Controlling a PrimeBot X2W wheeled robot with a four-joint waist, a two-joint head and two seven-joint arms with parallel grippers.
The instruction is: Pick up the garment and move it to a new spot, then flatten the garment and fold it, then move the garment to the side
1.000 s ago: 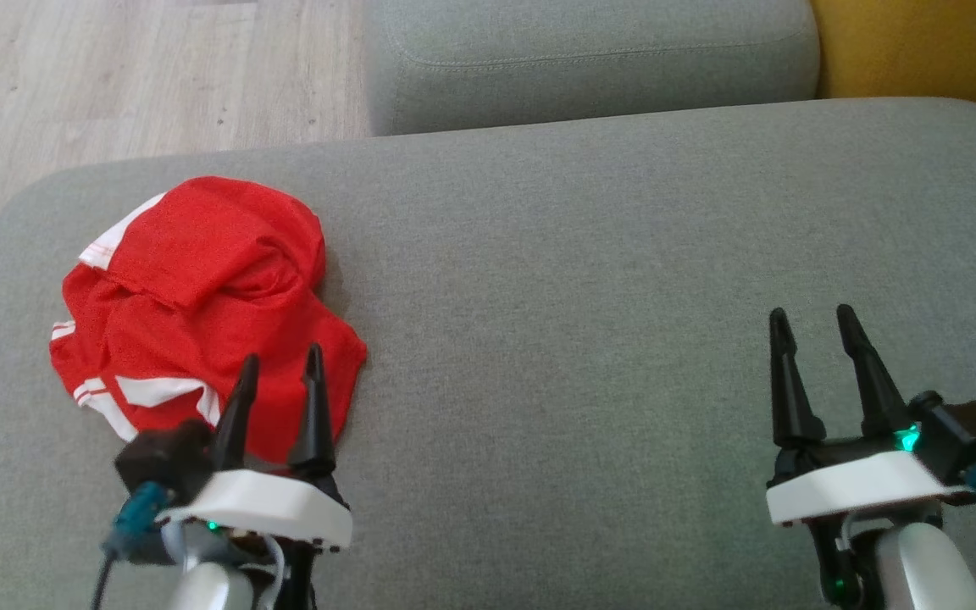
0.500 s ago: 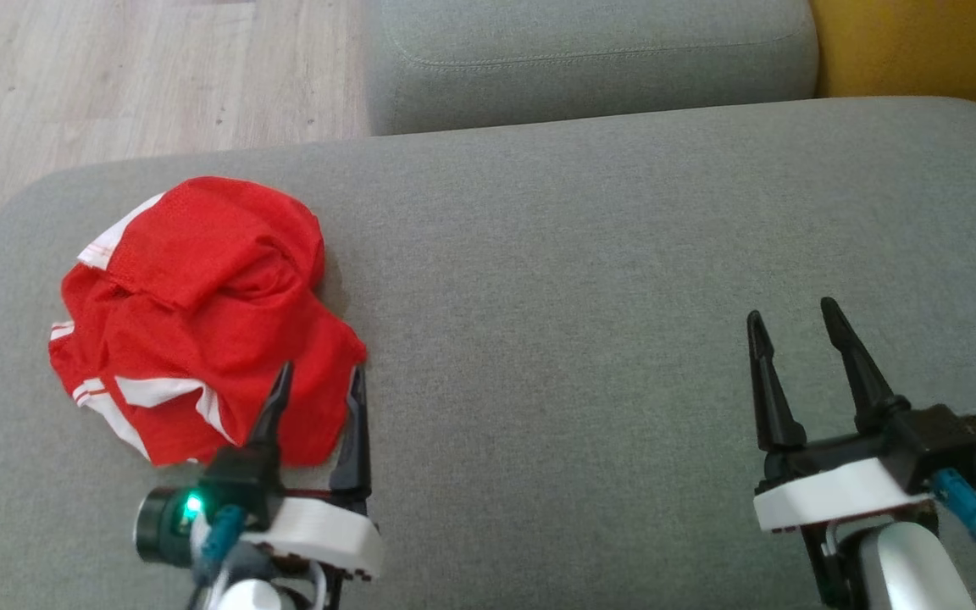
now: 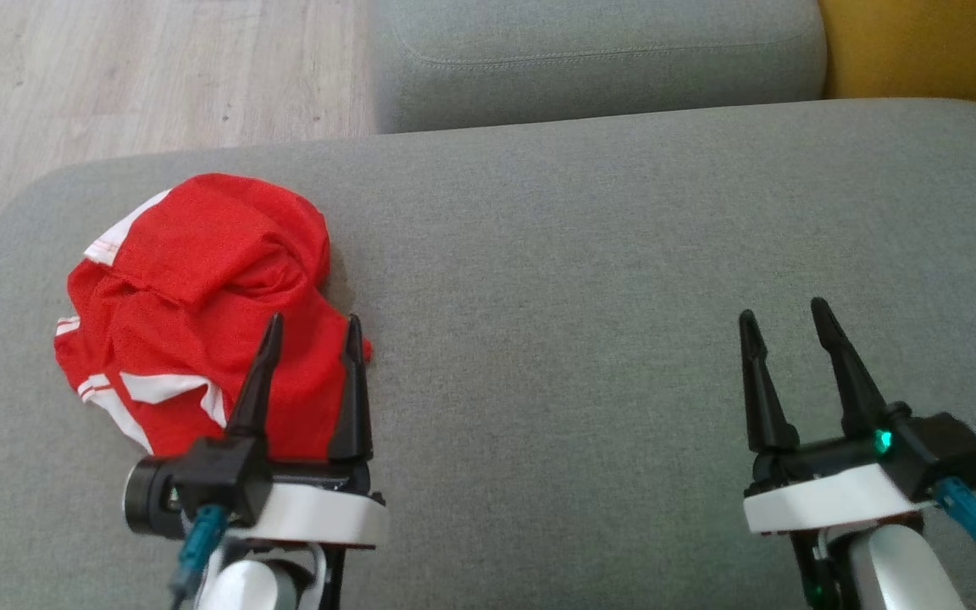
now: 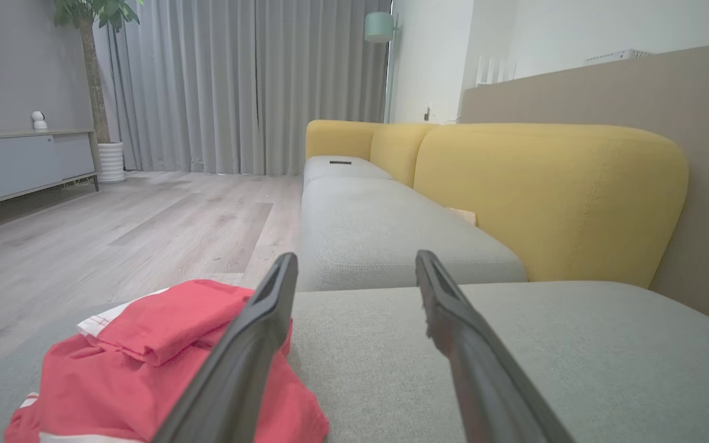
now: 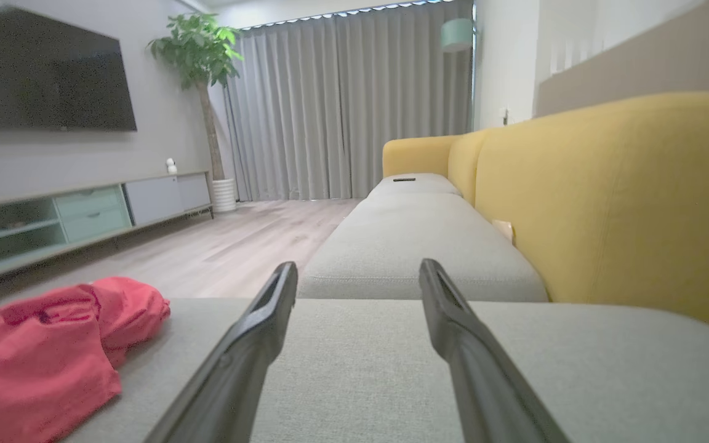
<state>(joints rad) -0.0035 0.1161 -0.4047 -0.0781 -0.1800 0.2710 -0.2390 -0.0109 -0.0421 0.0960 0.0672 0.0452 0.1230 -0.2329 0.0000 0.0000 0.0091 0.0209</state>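
The garment (image 3: 200, 305) is a crumpled red piece with white stripes, lying on the left part of the grey sofa cushion (image 3: 590, 271). My left gripper (image 3: 312, 324) hovers open at the garment's near right edge, its fingers over the red cloth, nothing between them. In the left wrist view the garment (image 4: 145, 357) lies low left, partly behind the left finger (image 4: 250, 344). My right gripper (image 3: 784, 312) stands open far to the right over bare cushion. The right wrist view has the garment (image 5: 53, 351) at its far left.
A second grey cushion (image 3: 598, 59) lies beyond this one, with a yellow backrest (image 3: 928, 51) at the right. Wooden floor (image 3: 141, 76) lies past the cushion's left and far edge. A TV cabinet (image 5: 84, 215) and a potted plant (image 5: 200, 55) stand across the room.
My left gripper has shifted slightly right and then risen, rolling at the wrist. My right gripper has drifted slightly left. The garment has not moved.
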